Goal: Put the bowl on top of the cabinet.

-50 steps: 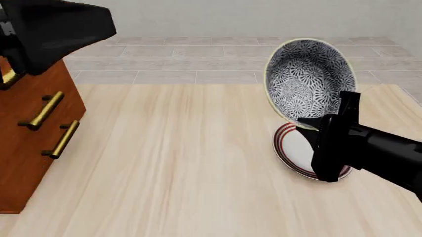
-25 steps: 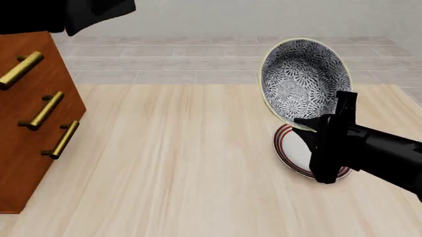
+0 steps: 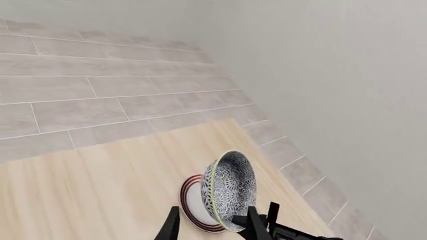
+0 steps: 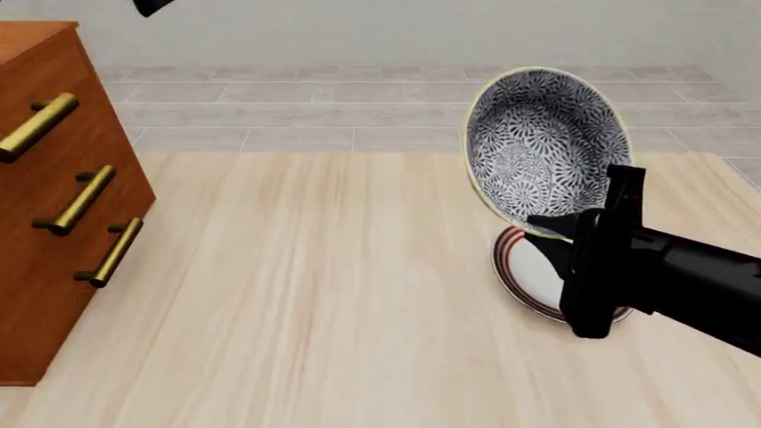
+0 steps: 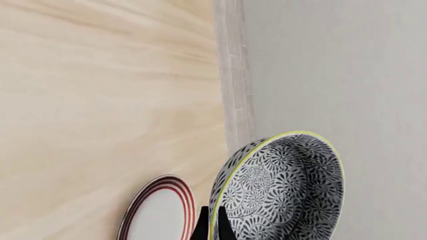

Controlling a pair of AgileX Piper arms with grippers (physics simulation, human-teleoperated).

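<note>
The patterned bowl (image 4: 544, 147) hangs tipped on its side above the table, its opening facing left toward the cabinet. My right gripper (image 4: 551, 226) is shut on the bowl's lower rim, and the right wrist view shows that gripper (image 5: 212, 223) pinching the yellow-green edge of the bowl (image 5: 287, 190). At the table's left stands the reddish-brown cabinet (image 4: 60, 134) with three brass handles; its top edge shows at the frame's upper left. The left arm is almost out of the front view. In the left wrist view my left gripper (image 3: 213, 225) is open high up, looking down on the bowl (image 3: 230, 187).
A flat white plate with red rings (image 4: 533, 275) lies on the table right under the bowl and the right arm. It also shows as the plate (image 5: 157, 212) and the plate (image 3: 191, 205). The table's far edge (image 5: 233, 75) runs behind the bowl.
The left arm has risen up out of the front view, uncovering the cabinet's top corner. The bowl has shifted slightly left in the right gripper's hold.
</note>
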